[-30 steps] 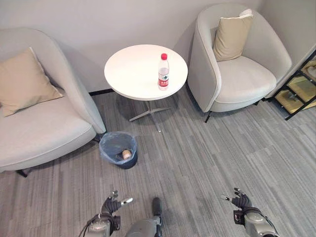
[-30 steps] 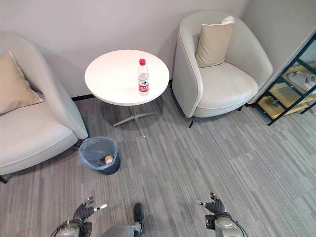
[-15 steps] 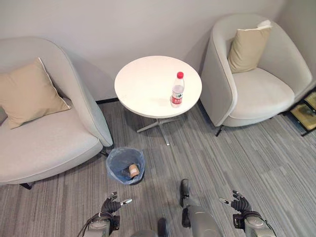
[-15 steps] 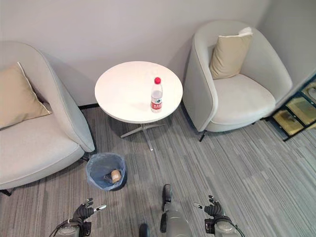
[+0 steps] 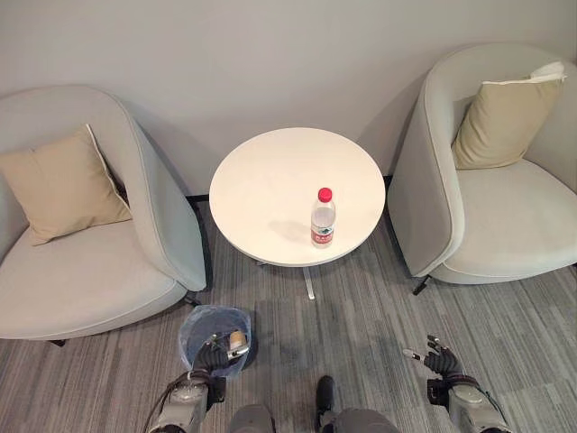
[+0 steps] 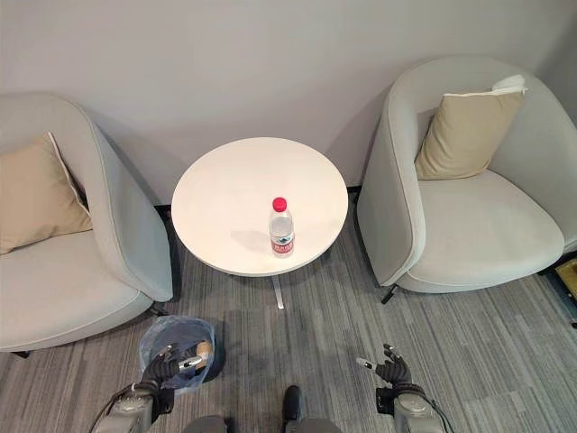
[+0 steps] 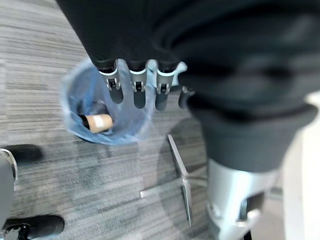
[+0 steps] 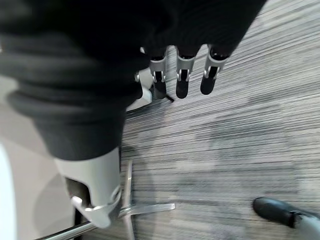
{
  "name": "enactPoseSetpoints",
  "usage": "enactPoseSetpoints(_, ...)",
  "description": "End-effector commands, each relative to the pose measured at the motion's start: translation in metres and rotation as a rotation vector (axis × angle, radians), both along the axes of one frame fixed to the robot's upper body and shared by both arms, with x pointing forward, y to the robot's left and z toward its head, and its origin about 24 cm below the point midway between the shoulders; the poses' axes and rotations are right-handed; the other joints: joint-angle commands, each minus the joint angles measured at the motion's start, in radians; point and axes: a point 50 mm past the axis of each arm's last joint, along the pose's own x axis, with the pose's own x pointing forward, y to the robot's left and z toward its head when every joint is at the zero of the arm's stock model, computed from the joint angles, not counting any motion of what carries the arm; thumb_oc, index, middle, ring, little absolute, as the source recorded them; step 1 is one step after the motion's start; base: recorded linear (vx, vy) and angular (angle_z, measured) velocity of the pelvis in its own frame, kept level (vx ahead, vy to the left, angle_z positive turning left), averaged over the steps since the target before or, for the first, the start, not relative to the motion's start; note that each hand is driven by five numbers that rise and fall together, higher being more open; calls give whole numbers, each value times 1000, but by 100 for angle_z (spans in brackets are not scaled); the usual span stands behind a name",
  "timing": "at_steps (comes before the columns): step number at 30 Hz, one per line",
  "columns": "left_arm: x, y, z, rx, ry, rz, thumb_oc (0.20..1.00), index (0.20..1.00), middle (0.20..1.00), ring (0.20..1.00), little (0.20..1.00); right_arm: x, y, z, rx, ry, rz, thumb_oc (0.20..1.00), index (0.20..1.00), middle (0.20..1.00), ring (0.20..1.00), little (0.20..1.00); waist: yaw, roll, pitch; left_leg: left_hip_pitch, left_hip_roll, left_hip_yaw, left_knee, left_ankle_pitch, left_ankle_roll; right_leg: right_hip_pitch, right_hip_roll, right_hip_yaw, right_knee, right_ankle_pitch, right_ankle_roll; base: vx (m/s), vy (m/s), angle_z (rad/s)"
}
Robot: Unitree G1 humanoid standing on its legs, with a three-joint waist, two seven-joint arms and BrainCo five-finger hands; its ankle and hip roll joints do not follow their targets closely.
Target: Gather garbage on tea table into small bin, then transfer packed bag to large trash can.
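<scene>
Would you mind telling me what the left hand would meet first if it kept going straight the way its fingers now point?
Probably the small bin: the left hand hangs open right over its near rim, fingers aimed into the blue bag lining, where a paper cup lies. Depth is unclear, so it may pass above the rim.

Both hands wear dark ribbed covers, with silver fingers (image 7: 136, 86) ending in dark tips.

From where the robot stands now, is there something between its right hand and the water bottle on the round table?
Nothing visible blocks it. The right hand hangs open, low over the carpet, and the water bottle stands alone near the front edge of the round table. The hand would need to rise above the tabletop's rim.
</scene>
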Motion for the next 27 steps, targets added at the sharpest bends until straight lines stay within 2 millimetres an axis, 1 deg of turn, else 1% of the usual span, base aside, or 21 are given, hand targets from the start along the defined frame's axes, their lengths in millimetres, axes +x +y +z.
enactPoseSetpoints(1, -9, 7, -2, 36, 8, -13, 1000, 1000, 1000, 1000, 1000, 3, -19, 10, -32, -46, -54, 1000, 1000, 1000, 1000, 1000, 16, 6, -2, -59, -12, 60, -17, 100, -5, 19, -38, 65, 91, -212, 138, 187, 63, 20)
enactPoseSetpoints(2, -10, 7, -1, 35, 7, -7, 1000, 1000, 1000, 1000, 1000, 3, -17, 9, -30, -44, -50, 1000, 1000, 1000, 1000, 1000, 22, 5, -1, -68, -4, 73, -26, 111, -7, 31, -37, 67, 91, -217, 141, 196, 91, 14)
enactPoseSetpoints(3, -12, 9, -3, 37, 16, -3, 1000, 1000, 1000, 1000, 1000, 2, -16, 8, -28, -39, -44, 1000, 1000, 1000, 1000, 1000, 24, 7, -7, -50, -2, 80, -50, 106, -2, 38, -32, 72, 93, -222, 143, 201, 123, -8)
enactPoseSetpoints(5, -19, 11, -6, 39, 38, 10, 1000, 1000, 1000, 1000, 1000, 1, -13, 7, -33, -34, -25, 1000, 1000, 1000, 1000, 1000, 31, 8, -15, -30, -20, 61, -64, 101, 7, 51, -36, 80, 104, -229, 148, 163, 127, -26)
enactPoseSetpoints(6, -19, 11, -6, 39, 38, 10, 1000, 1000, 1000, 1000, 1000, 1, -13, 7, -33, -33, -24, 1000, 1000, 1000, 1000, 1000, 31, 7, -14, -29, -20, 61, -64, 100, 7, 52, -36, 80, 104, -229, 149, 224, 214, -25)
enactPoseSetpoints(7, -23, 13, -8, 42, 50, 18, 1000, 1000, 1000, 1000, 1000, 3, -9, 6, -36, -26, 3, 1000, 1000, 1000, 1000, 1000, 40, 3, -29, -2, -34, 60, -75, 81, 27, 58, -55, 94, 126, -231, 163, 157, 154, -14)
enactPoseSetpoints(9, -23, 14, -7, 43, 47, 20, 1000, 1000, 1000, 1000, 1000, 5, -7, 7, -34, -29, 11, 1000, 1000, 1000, 1000, 1000, 45, 1, -33, 4, -37, 64, -74, 72, 33, 59, -64, 97, 132, -233, 169, 151, 171, -25)
enactPoseSetpoints(10, -23, 19, -5, 53, 42, 28, 1000, 1000, 1000, 1000, 1000, 8, -3, 8, -27, -37, 30, 1000, 1000, 1000, 1000, 1000, 52, -6, -42, 11, -43, 70, -66, 50, 49, 57, -77, 109, 146, -233, 180, 129, 186, -37)
enactPoseSetpoints(12, -23, 24, -4, 61, 37, 44, 1000, 1000, 1000, 1000, 1000, 10, 1, 8, -21, -38, 48, 1000, 1000, 1000, 1000, 1000, 62, -10, -45, 19, -49, 78, -59, 27, 68, 38, -91, 118, 194, -234, 197, 84, 163, -26)
enactPoseSetpoints(15, -21, 31, -1, 77, 32, 58, 1000, 1000, 1000, 1000, 1000, 15, 6, 9, -15, -51, 74, 1000, 1000, 1000, 1000, 1000, 60, -5, -40, 38, -55, 73, -60, 10, 88, -29, -98, 139, 311, -220, 226, 53, 98, -12)
enactPoseSetpoints(16, -20, 33, 0, 85, 26, 62, 1000, 1000, 1000, 1000, 1000, 17, 7, 11, -14, -60, 80, 1000, 1000, 1000, 1000, 1000, 51, 2, -37, 55, -59, 59, -67, 3, 96, -79, -91, 169, 351, -201, 228, 91, 54, 2)
enactPoseSetpoints(20, -19, 34, 0, 86, 24, 66, 1000, 1000, 1000, 1000, 1000, 19, 4, 12, -28, -59, 83, 1000, 1000, 1000, 1000, 1000, 34, 12, -32, 87, -63, 46, -81, -1, 98, -123, -80, 188, 332, -186, 215, 85, -15, 4)
enactPoseSetpoints(21, -17, 33, 1, 83, 16, 65, 1000, 1000, 1000, 1000, 1000, 22, 3, 15, -38, -70, 91, 1000, 1000, 1000, 1000, 1000, 25, 14, -26, 100, -64, 32, -85, -3, 93, -145, -76, 205, 305, -171, 214, 49, -48, 7)
enactPoseSetpoints(22, -17, 33, 1, 83, 16, 65, 1000, 1000, 1000, 1000, 1000, 22, 3, 15, -38, -70, 91, 1000, 1000, 1000, 1000, 1000, 24, 14, -25, 101, -64, 32, -85, -4, 93, -143, -76, 205, 304, -171, 214, 91, -119, 5)
enactPoseSetpoints(23, -18, 34, 1, 89, 17, 63, 1000, 1000, 1000, 1000, 1000, 24, 2, 18, -50, -86, 104, 1000, 1000, 1000, 1000, 1000, 19, 6, -24, 105, -69, 23, -74, -10, 87, -124, -76, 227, 266, -174, 213, 64, -124, 21)
enactPoseSetpoints(26, -24, 36, -1, 88, 30, 71, 1000, 1000, 1000, 1000, 1000, 32, 0, 27, -108, -116, 179, 1000, 1000, 1000, 1000, 1000, 26, 2, -33, 112, -62, 22, -64, -13, 75, -99, -79, 219, 249, -176, 202, 65, -138, 19)
enactPoseSetpoints(27, -24, 36, -1, 88, 30, 72, 1000, 1000, 1000, 1000, 1000, 32, 0, 27, -109, -115, 179, 1000, 1000, 1000, 1000, 1000, 25, 2, -33, 112, -62, 21, -64, -13, 75, -98, -79, 219, 248, -176, 202, 79, -150, 3)
